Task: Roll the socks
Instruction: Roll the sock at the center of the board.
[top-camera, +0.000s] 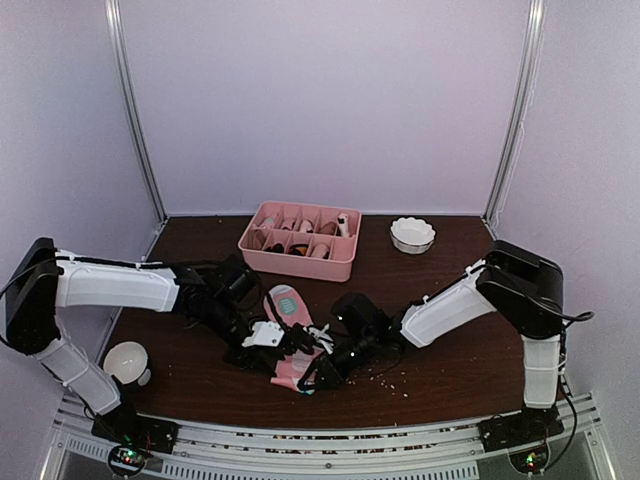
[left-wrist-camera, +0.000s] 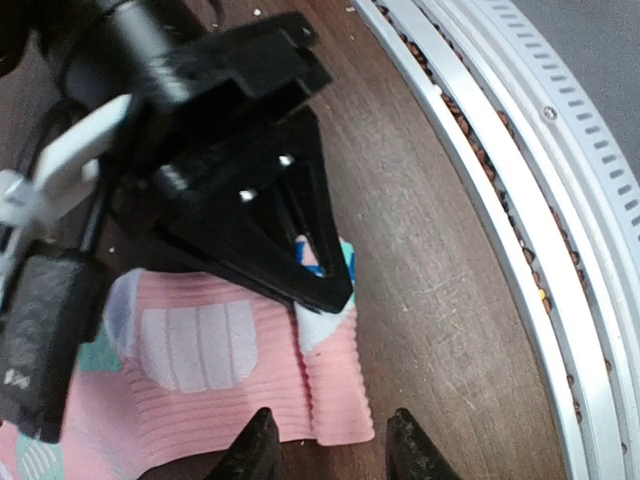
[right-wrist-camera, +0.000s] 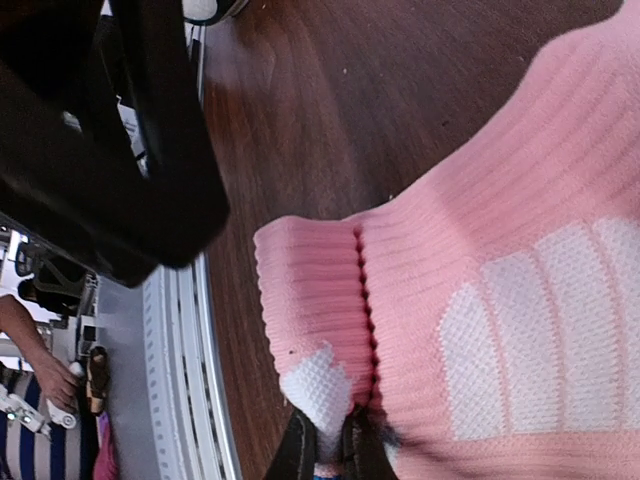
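Right gripper (right-wrist-camera: 330, 448) pinching one pink sock (right-wrist-camera: 500, 230), left gripper (left-wrist-camera: 333, 445) spread

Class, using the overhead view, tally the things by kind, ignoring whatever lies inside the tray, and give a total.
robot arms: 2 (left arm, right arm)
pink sock: 1
pink tray: 1
white dishes: 2 (fluted dish, cup)
Total: 6

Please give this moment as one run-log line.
stage: grasping | right pincer: shut on pink sock | left pincer: open, at its cuff edge
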